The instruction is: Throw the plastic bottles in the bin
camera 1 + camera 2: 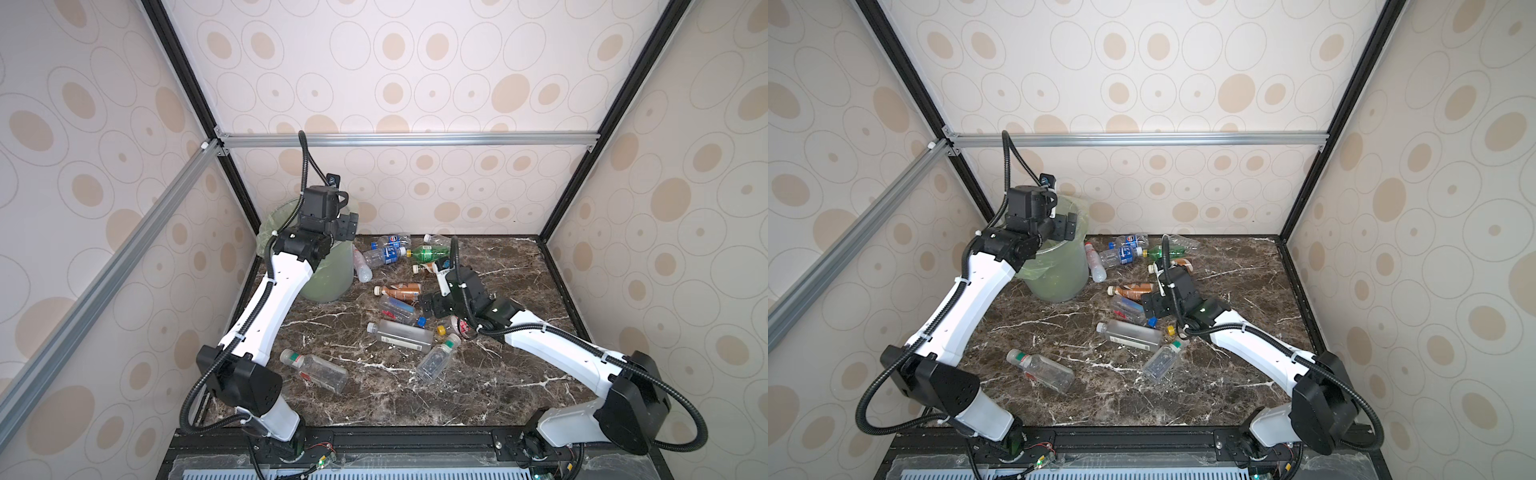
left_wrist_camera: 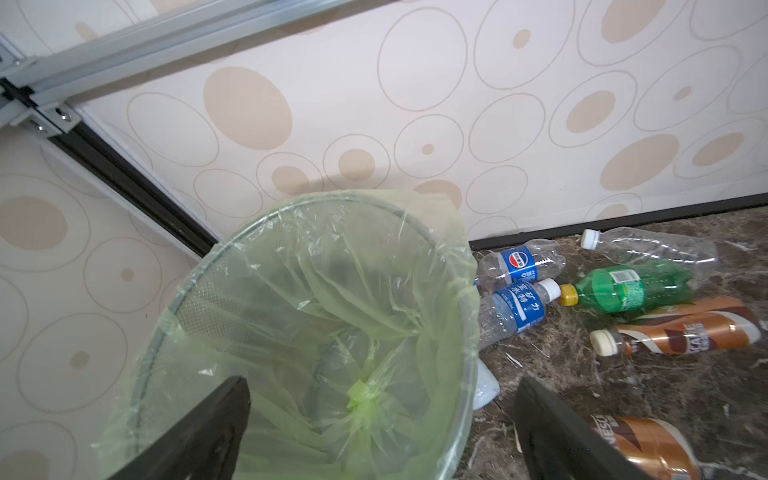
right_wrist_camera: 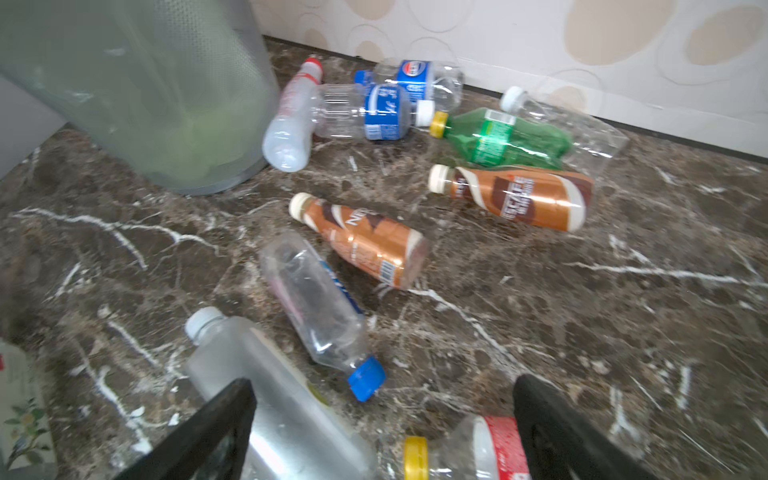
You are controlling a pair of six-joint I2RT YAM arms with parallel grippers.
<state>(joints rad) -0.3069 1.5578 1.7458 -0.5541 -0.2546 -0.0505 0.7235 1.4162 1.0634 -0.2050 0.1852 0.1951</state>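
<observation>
Found left gripper (image 2: 382,384) spread wide and empty, hovering over the mouth of the bin (image 2: 332,199), upper left of the tabletop in both top views. Cannot confirm any bottle inside through the crumpled liner.

Found right gripper (image 3: 384,384) likewise spread wide and empty, low over the cluster at centre of the top views, above a red-label bottle (image 3: 498,444), with a frosted bottle (image 3: 270,395) just beside.

Counted about a dozen bottles (image 1: 316,372) lying on the marble, from the bin's foot down to lower centre.

Hazards, as judged:
- Expect a double pinch or skewed hold if closed here without centring, given the frosted bottle so near the red-label one.
- Expect rolling on any finger nudge, all stock being round, empty and light, with the blue-cap bottle (image 3: 320,316) next in line.
- Expect crushing, then squirting out of the jaws, under a hard squeeze on thin clear walls.
- Watch the white bottle (image 3: 286,124) at the bin's foot. Cannot tell whether touching or merely beside. Risk of shoving the light bin if reached carelessly.
- Watch the loose liner at the rim for snagging on a low finger.
- Avoid sending both arms to the bin together, for risk of collision.
</observation>
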